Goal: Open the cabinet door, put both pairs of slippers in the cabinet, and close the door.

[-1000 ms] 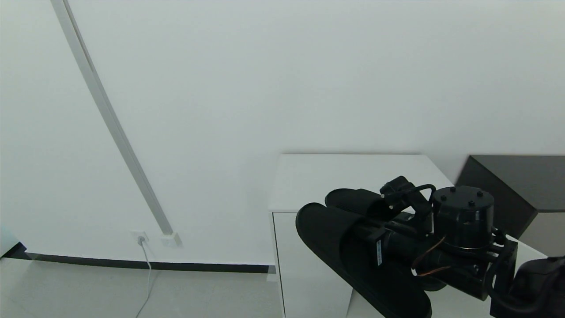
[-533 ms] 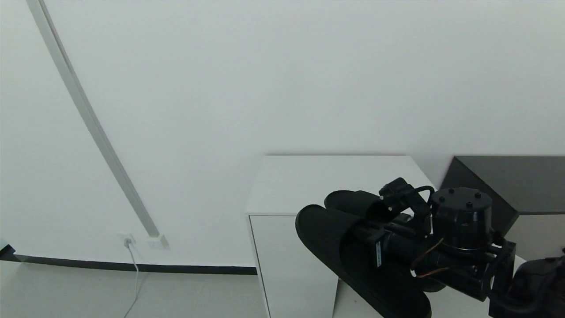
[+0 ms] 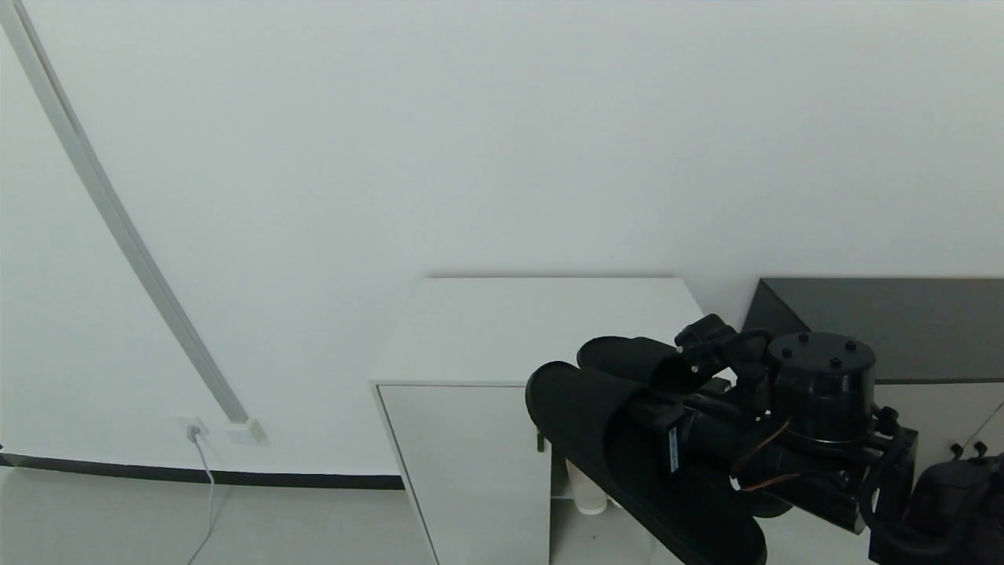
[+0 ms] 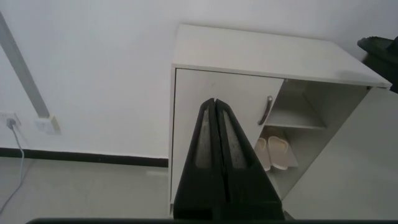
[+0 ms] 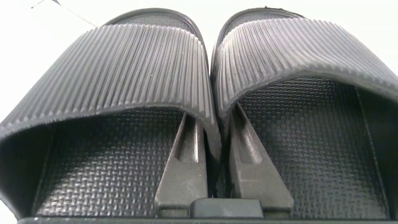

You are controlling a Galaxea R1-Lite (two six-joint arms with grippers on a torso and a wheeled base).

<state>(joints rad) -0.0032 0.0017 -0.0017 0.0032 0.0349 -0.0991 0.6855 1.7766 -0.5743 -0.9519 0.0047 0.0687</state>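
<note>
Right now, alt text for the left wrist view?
The left gripper, shut, points at a white cabinet with one compartment open beside a handled door. A pair of pale slippers lies inside, below a shelf.

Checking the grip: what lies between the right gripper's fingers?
Right wrist view: the adjoining strap edges of the two black ribbed rubber slippers, pinched between the fingers.

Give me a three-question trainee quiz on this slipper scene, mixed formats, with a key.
1. True or false: the left gripper is shut with nothing in it.
2. What does the right gripper grip? A) the black slippers B) a bottle C) a towel
3. Fill in: the cream slippers lie ____ the white cabinet.
Key: 1 true; 2 A; 3 inside.
</note>
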